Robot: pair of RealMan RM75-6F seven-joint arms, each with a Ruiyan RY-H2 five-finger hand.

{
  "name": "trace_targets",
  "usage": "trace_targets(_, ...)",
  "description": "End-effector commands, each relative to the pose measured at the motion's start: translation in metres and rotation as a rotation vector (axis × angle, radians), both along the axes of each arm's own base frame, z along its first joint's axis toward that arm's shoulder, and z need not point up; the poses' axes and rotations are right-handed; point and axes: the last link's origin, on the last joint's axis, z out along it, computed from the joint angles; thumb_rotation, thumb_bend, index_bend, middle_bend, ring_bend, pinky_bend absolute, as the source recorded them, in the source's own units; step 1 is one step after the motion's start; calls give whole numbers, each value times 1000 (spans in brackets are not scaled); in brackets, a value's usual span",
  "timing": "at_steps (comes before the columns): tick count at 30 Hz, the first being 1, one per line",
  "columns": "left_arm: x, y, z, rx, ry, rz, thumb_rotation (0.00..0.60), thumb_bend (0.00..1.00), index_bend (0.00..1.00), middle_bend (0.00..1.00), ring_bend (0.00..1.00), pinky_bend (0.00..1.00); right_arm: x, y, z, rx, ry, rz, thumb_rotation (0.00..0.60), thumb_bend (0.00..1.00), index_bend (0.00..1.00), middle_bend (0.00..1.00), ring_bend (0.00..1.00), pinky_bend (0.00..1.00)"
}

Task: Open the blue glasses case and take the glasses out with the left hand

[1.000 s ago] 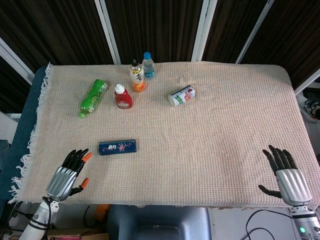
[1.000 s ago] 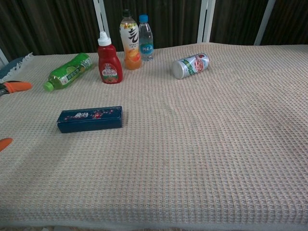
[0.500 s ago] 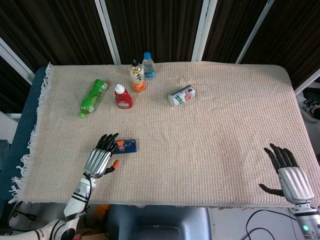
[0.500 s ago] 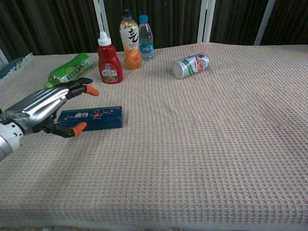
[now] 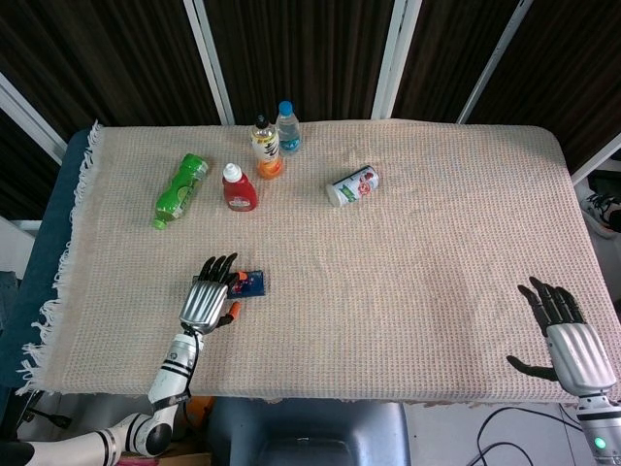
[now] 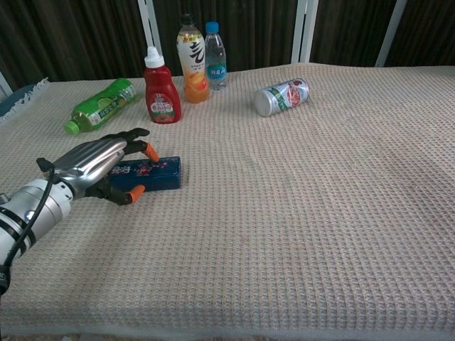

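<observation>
Near the bench's (image 5: 437, 243) front-left corner, the left robot hand (image 5: 206, 299) lies spread over the blue case (image 6: 153, 172), fingers apart, not gripping. The right robot hand (image 5: 568, 340) hangs splayed and empty at the front-right corner.

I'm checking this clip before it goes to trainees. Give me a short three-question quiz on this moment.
1. True or false: the blue glasses case lies closed on the cloth.
2. Which hand is over the case? A) left hand B) right hand
3. Fill in: the can lies on its ____.

Key: 1 true. 2 A; the right one hangs open at the table's near edge. 3 side.
</observation>
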Motion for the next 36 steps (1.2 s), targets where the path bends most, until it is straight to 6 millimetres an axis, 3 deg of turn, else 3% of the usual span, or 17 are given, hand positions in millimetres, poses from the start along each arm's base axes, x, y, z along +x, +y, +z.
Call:
trace_targets(1, 0, 2, -1, 2, 2, 7, 600, 385, 316, 0, 0, 0, 0, 0, 0, 1, 1, 0, 600, 176, 0, 0, 0, 0)
trace_targets(18, 1, 5, -4, 4, -13, 14, 600, 424, 483, 30, 0, 0, -1, 0, 0, -2, 9, -4, 600, 176, 0, 0, 0, 0)
trace_targets(36, 2, 7, -2, 21, -20, 8, 600, 454, 590, 74, 0, 0, -1, 0, 0, -5, 12, -5, 600, 176, 0, 0, 0, 0)
